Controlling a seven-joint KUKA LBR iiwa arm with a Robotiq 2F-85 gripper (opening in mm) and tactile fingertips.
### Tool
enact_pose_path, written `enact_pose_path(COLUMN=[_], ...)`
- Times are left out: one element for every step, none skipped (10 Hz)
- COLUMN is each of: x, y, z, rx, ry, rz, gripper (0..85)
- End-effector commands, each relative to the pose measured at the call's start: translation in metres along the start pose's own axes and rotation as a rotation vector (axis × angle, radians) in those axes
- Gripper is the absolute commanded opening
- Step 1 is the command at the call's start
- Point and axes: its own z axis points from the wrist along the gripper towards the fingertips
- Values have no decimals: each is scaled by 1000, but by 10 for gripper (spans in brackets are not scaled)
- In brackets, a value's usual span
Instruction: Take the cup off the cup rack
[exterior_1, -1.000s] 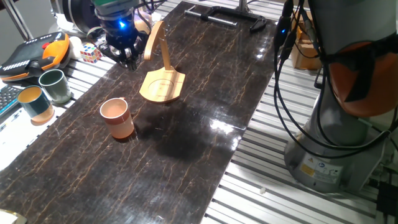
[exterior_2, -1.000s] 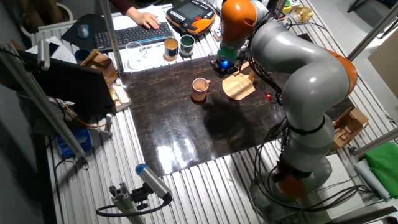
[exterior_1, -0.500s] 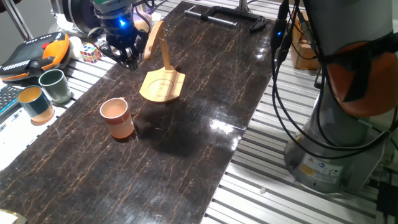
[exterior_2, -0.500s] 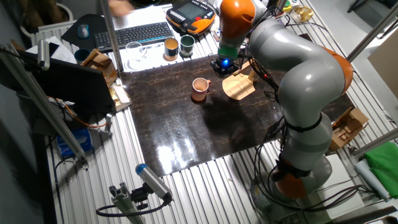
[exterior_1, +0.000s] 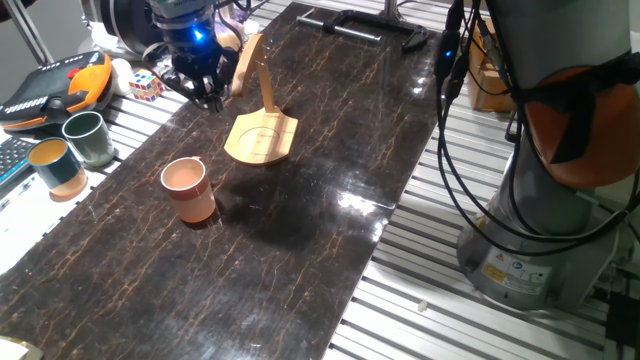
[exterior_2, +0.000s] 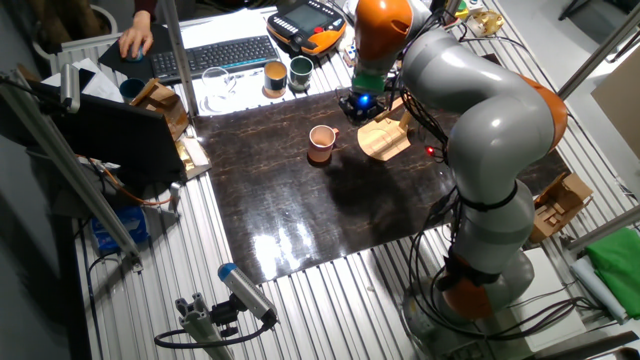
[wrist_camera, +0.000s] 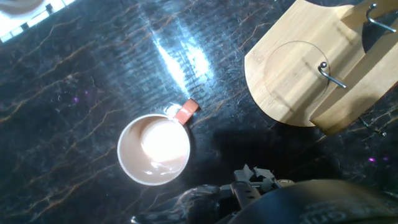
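Observation:
The salmon-pink cup (exterior_1: 188, 189) stands upright on the dark marble table top, apart from the cup rack (exterior_1: 262, 137); it also shows as the cup (exterior_2: 321, 143) and, from above with its pale inside, as the cup (wrist_camera: 155, 150). The wooden cup rack (exterior_2: 383, 138) has nothing on its curved arm, and its base (wrist_camera: 292, 81) and metal hook lie at the upper right of the hand view. My gripper (exterior_1: 201, 96) hangs above the table's far left edge, behind the rack, shut and empty. It appears as the gripper (exterior_2: 358, 108) in the other fixed view.
A teal cup (exterior_1: 56, 166) and a dark green cup (exterior_1: 89, 138) stand on the slatted bench left of the table top. An orange teach pendant (exterior_1: 55, 85) and a colour cube (exterior_1: 145, 85) lie nearby. A person's hand (exterior_2: 133, 40) rests by the keyboard (exterior_2: 215, 52).
My gripper has stayed still near the rack's arm. The cup and rack have not moved. The person's hand went from the keyboard to the left.

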Motion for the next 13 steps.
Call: enact_pose_path(x=[1, 1, 1, 2, 1, 1, 2, 2, 2, 2, 2, 2, 2], y=[0, 0, 0, 0, 1, 2, 1, 1, 1, 1, 1, 1, 0], z=[-1, -1, -1, -1, -1, -1, -1, -1, -1, -1, -1, -1, -1], rx=[-1, 1, 1, -1, -2, -2, -3, -2, -2, 0, 0, 2, 4], ry=[0, -1, -1, -4, -6, -6, -6, -6, -9, -11, -15, -18, -22], rz=[-1, -1, -1, -3, -3, -1, 0, 0, 0, 1, -1, -2, -7], gripper=[7, 7, 7, 7, 7, 7, 7, 7, 7, 7, 7, 7, 7])
